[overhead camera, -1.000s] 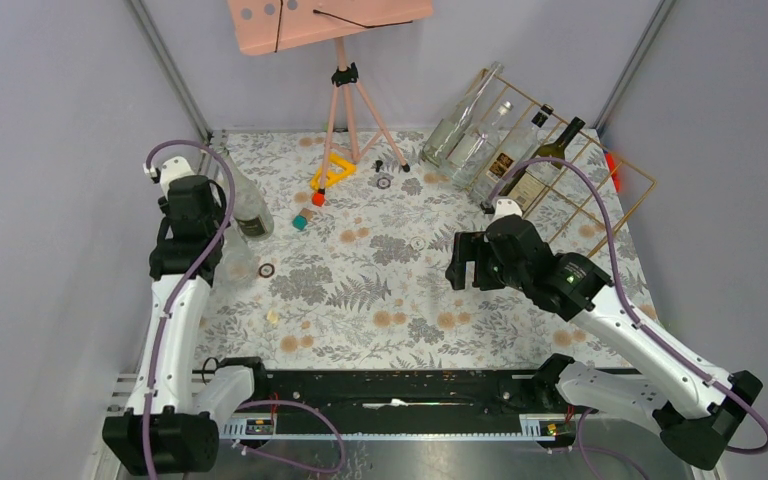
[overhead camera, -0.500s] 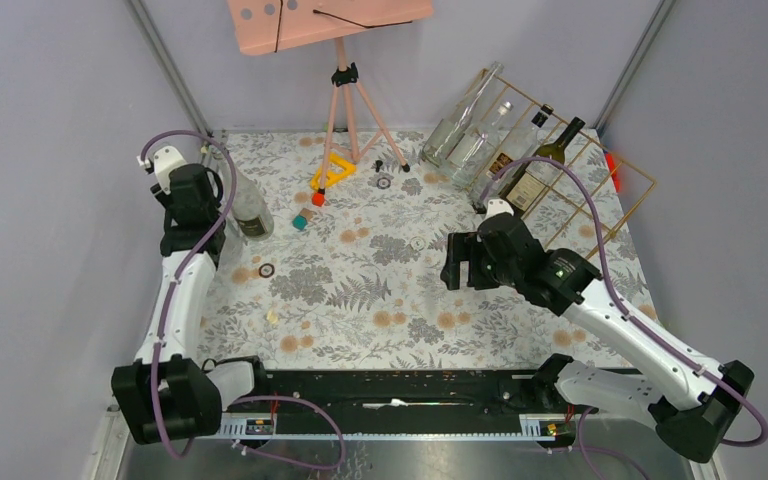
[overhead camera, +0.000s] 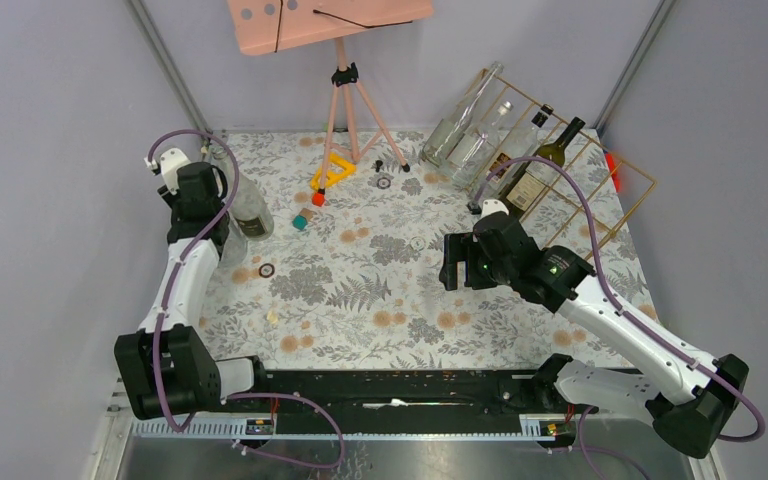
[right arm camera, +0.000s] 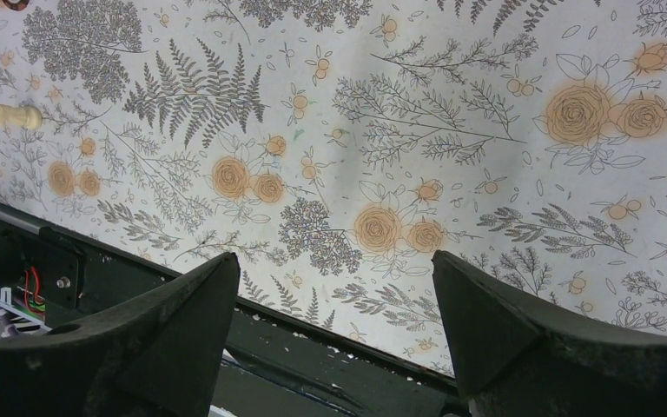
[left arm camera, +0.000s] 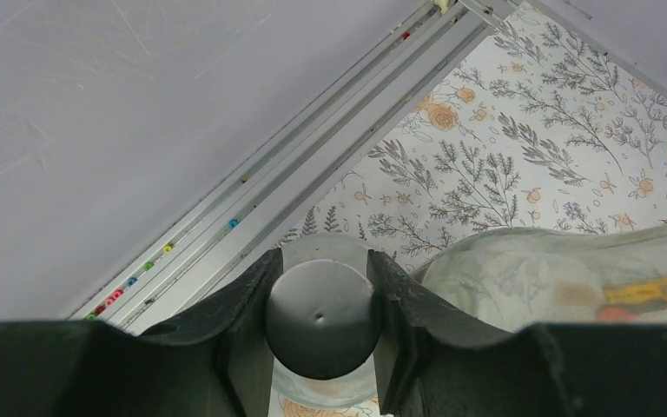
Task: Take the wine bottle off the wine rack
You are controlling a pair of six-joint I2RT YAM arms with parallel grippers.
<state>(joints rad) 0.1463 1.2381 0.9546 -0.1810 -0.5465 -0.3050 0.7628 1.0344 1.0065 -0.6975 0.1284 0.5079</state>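
The gold wire wine rack leans at the back right and holds several bottles, among them a dark green wine bottle and clear ones. My left gripper is at the far left of the table. In the left wrist view it is shut on the grey-capped neck of an upright clear bottle. A second clear bottle with a label stands right beside it. My right gripper is open and empty above the floral mat, well short of the rack, and the right wrist view shows only mat and the dark table edge between its fingers.
A pink tripod stand stands at the back middle. A yellow triangle, a red block, a teal block and small rings lie near it. A metal rail and grey wall run close beside the left gripper.
The left arm has swung, its base turning while its gripper stays at the left bottles. The right gripper has drifted slightly left, still open.
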